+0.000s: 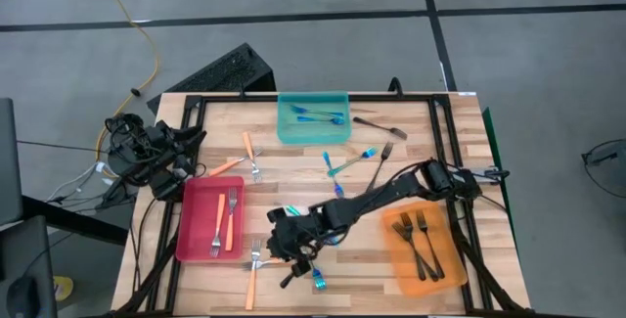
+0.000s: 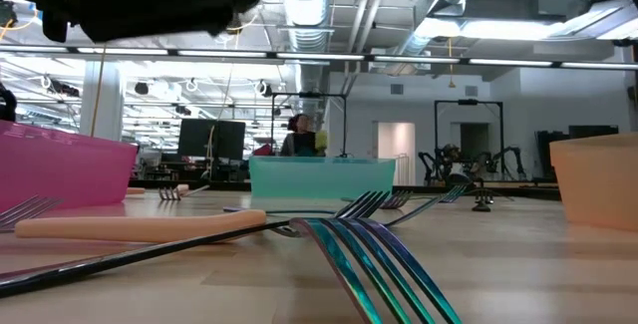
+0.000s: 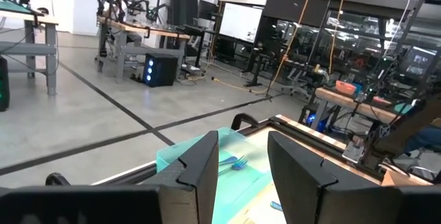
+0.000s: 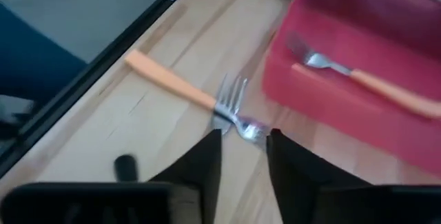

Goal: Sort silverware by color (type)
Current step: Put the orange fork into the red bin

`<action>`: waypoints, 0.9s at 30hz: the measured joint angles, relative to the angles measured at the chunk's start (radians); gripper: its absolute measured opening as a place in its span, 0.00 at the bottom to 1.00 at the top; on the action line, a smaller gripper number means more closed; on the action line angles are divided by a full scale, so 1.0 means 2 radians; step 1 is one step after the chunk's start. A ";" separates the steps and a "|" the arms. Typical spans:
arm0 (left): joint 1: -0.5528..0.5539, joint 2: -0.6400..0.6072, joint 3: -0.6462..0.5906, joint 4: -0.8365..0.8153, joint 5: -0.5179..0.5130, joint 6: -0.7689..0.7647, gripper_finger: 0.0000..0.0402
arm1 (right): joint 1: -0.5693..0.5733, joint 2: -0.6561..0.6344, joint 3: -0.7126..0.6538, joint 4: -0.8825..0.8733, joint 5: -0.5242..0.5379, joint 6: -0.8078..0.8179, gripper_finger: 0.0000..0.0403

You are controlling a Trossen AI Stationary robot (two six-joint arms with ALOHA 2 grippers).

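Right gripper (image 1: 290,259) extended low near worktop's front edge, fingers parted; left gripper (image 1: 186,161) parked at left edge, fingers parted.

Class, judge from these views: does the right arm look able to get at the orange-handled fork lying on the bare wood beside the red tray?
Probably yes. The right gripper hangs just above that orange-handled fork, fingers apart, nothing between; the red tray sits alongside.

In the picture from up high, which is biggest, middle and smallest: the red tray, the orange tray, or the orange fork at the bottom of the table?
1. The orange tray and the red tray look about alike, so I won't rank them.
2. The orange fork is clearly the smallest.
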 joint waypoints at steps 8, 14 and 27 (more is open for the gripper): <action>0.000 0.000 0.000 0.000 0.000 -0.007 0.28 | 0.031 0.000 0.000 0.007 0.050 0.010 0.46; 0.000 0.000 0.000 0.000 0.000 -0.028 0.28 | 0.032 0.040 -0.002 0.019 0.048 0.024 0.43; 0.000 0.000 0.000 -0.006 0.010 -0.053 0.28 | 0.031 0.097 0.003 0.052 0.045 0.059 0.43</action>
